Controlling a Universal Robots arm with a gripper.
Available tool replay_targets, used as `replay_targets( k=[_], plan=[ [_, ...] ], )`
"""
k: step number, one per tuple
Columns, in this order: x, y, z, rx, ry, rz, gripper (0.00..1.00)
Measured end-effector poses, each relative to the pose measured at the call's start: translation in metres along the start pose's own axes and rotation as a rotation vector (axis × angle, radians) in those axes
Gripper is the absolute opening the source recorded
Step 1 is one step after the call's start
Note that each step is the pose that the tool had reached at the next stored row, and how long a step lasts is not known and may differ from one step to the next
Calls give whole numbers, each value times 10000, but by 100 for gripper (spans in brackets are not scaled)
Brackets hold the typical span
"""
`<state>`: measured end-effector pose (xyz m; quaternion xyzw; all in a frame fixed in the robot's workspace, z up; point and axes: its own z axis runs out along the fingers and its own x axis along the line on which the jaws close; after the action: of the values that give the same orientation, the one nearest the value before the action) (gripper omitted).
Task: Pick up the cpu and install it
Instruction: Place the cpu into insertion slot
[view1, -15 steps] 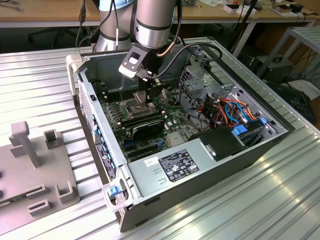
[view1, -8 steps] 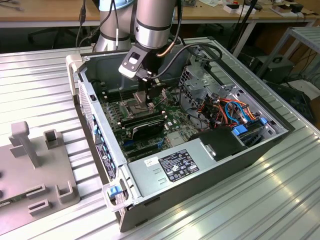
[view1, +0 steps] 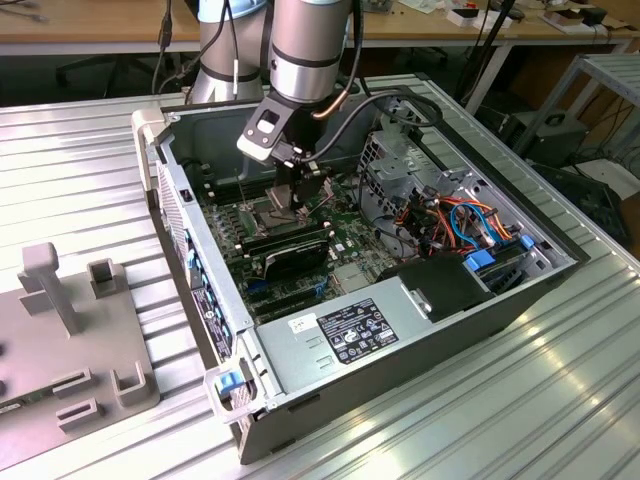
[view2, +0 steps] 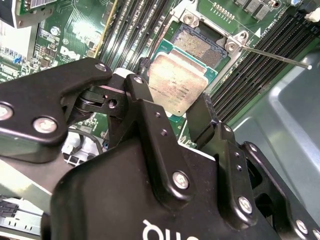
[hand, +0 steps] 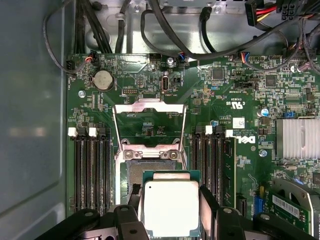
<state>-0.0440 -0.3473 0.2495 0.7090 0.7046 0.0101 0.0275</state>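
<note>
My silver-grey tubular arm (view1: 308, 45) reaches steeply down from above, wrist turned so that my black, two-fingered metal gripper (view1: 296, 205) points almost straight down. In both wrist views my black fingers (view2: 201, 119) (hand: 208, 202) stand drawn in from opposite sides, clamped against the edges of the small, flat, square, silver-grey cpu (view2: 175, 82) (hand: 170, 207) between them.

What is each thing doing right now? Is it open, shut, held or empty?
cpu: held in the jaws, not yet in the socket.
gripper: shut on the cpu.
socket: uncovered, empty.
socket plate: flipped up, open.
computer case: side open.
</note>
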Motion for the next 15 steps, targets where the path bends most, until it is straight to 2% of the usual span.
replay_targets(
  k=[6, 11, 15],
  plan=[
    [7, -2, 35, 1, -1, 2, 55],
    [40, -4, 67, 0, 3, 1, 55],
    [57, -6, 105, 0, 27, 2, 55]
  ],
)
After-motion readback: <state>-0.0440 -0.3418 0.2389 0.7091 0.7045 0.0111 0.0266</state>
